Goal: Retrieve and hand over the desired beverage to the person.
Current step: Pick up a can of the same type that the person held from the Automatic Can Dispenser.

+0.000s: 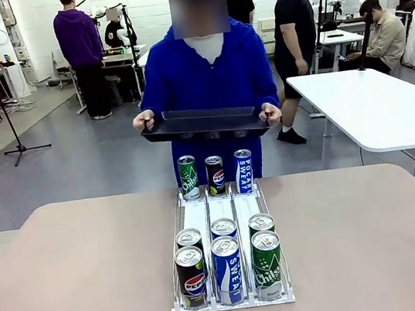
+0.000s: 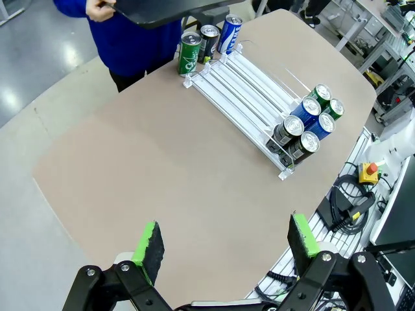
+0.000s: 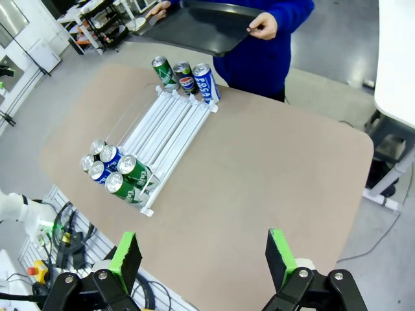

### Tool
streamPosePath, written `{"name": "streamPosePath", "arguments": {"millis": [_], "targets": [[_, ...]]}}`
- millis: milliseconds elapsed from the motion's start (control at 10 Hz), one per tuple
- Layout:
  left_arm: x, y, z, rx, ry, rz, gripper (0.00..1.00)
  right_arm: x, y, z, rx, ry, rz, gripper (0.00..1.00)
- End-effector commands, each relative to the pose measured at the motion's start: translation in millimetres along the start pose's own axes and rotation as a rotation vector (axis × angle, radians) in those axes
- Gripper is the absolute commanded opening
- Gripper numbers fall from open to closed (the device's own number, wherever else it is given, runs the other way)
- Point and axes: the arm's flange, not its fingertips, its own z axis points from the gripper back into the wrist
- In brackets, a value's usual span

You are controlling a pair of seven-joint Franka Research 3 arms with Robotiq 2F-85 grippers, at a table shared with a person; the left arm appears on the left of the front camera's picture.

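1. The left gripper hangs high above the table. Its two green pads stand wide apart and nothing is between them.
2. The right gripper also hangs high above the table. Its fingers are spread wide and it holds nothing.
3. A white rack with three lanes lies in the middle of the table. It runs lengthwise from the near side up to the far edge.
4. At the near end of the rack, toward the table's near edge, three cans stand upright side by side:
   - the near Pepsi can in the left lane;
   - the near blue can, with Pocari Sweat print, in the middle lane;
   - the near green can in the right lane.
5. Just behind each of them stands a second can of the same colour, close against it: the second dark can, the second blue can and the second green can.
6. At the far end of the rack, at the table's far edge, three more cans stand upright:
   - the far green can in the left lane;
   - the far Pepsi can in the middle lane;
   - the far blue can in the right lane.
7. All the drinks are in the rack, and neither gripper touches any of them. Which one is wanted, I cannot tell.
8. Beyond the far edge stands the person in a bright blue hooded sweatshirt. This person holds a black tray level, with one hand on one end and the other hand on the other end. The tray is above the far cans and a little behind them.
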Motion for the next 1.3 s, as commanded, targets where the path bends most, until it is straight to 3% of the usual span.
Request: {"name": "streamPosePath", "arguments": {"millis": [0, 1200], "targets": [[1.0, 1.1, 1.9, -0.006, -0.004, -0.007, 1.00, -0.2, 1.0, -0.5, 0.008, -0.003, 0.006, 1.00], [1.0, 1.1, 1.9, -0.006, -0.004, -0.007, 1.00, -0.2, 1.0, -0.5, 0.008, -0.003, 0.006, 1.00]]}}
